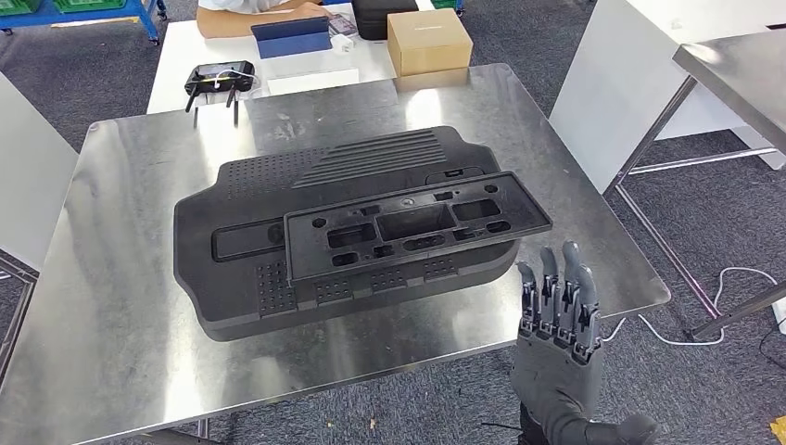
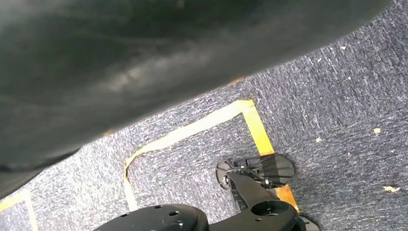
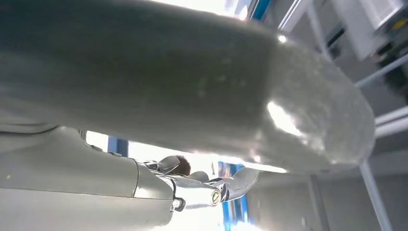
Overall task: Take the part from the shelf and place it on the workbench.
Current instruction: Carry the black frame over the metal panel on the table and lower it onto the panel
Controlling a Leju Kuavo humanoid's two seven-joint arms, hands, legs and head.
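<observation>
head view: part (image 1: 417,227) rests on the workbench (image 1: 111,278), just beyond the empty right hand (image 1: 559,343), fingers straight.

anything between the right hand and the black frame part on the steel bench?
Nothing visible. The right hand hovers off the near right edge of the workbench, fingers extended and holding nothing. The frame part already lies on the larger black panel on the bench, with open space between it and the hand.
</observation>
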